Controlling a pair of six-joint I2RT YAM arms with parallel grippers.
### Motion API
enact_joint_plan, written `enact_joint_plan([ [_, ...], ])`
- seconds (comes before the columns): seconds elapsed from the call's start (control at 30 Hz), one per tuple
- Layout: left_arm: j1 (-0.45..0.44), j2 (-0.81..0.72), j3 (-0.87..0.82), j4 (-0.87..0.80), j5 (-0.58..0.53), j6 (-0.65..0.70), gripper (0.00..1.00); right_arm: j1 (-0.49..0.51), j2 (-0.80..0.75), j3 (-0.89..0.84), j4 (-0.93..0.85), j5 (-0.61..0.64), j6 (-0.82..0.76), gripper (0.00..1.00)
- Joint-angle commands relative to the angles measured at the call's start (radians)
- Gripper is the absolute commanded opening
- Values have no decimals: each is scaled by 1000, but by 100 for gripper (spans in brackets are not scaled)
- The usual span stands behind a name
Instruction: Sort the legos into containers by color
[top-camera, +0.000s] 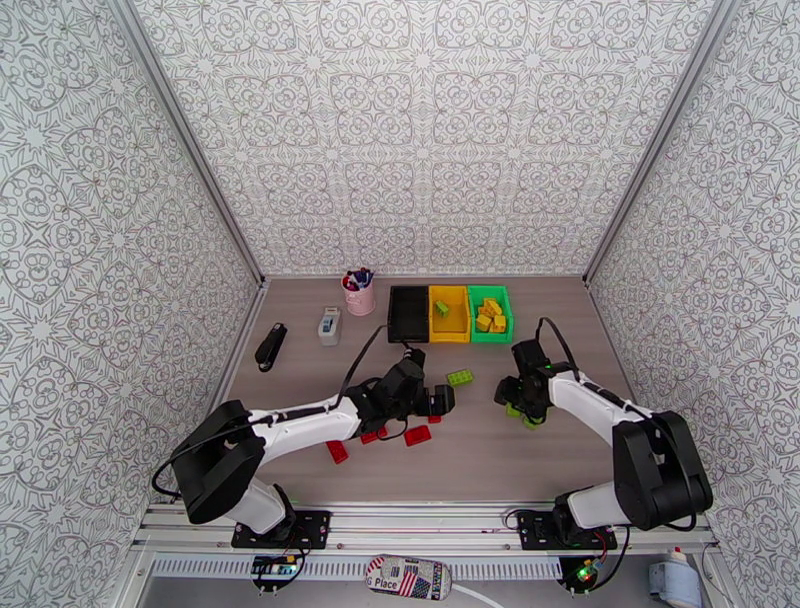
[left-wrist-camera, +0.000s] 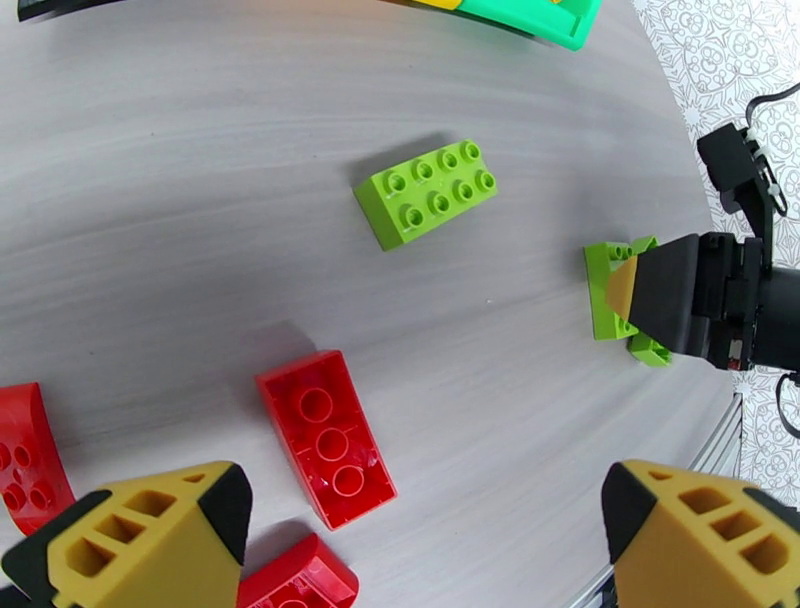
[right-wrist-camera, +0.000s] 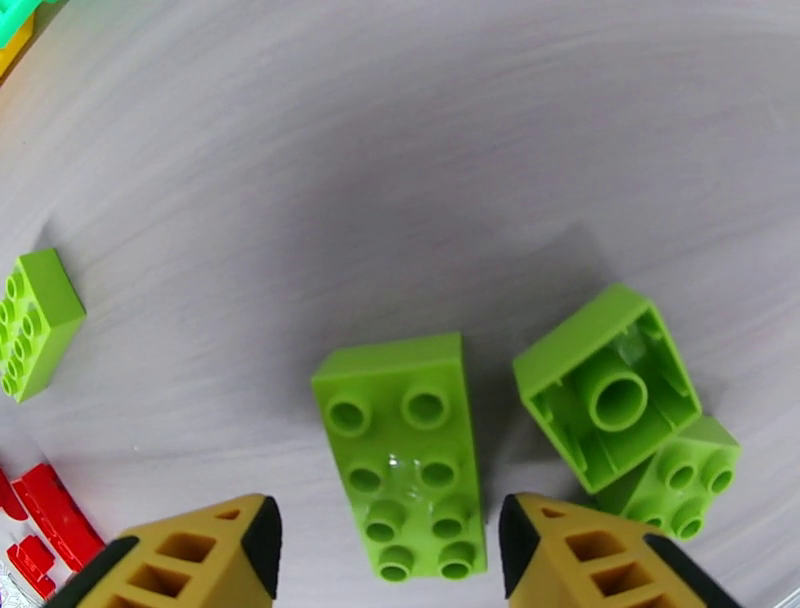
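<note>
While left tool (left-wrist-camera: 425, 510) gapes, right tool (right-wrist-camera: 388, 528), unclenched, straddles a studded green brick (right-wrist-camera: 403, 440).

Table (top-camera: 480, 460) bare between the two arms, a wide lane running to the far row; one lone green brick (top-camera: 461, 377) sits in it. Black bin (top-camera: 408, 313), yellow bin (top-camera: 449, 322) and green bin (top-camera: 491, 334) stand touching, tops reachable from above. Pink cup (top-camera: 359, 297) and white box (top-camera: 329, 325) stand left of them, a gap between. Left gripper (left-wrist-camera: 420, 500) spread wide: bare surface beneath, upturned red brick (left-wrist-camera: 325, 435) near one finger. Right gripper (right-wrist-camera: 388, 535) straddles eight-stud green brick (right-wrist-camera: 405, 455), slim gaps either side; upturned green brick (right-wrist-camera: 605, 395) just beside one finger crowds that flank.
</note>
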Motion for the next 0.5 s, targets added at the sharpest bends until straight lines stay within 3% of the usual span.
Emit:
enact_joint_plan([
  [0.0,-5,10,-8,26,-17,-10,98,-8,32,-23,24,-25,0,60],
  [0.47,25,0,-29,49,3,-24,98,14,11,-7,49,-88,20,38],
])
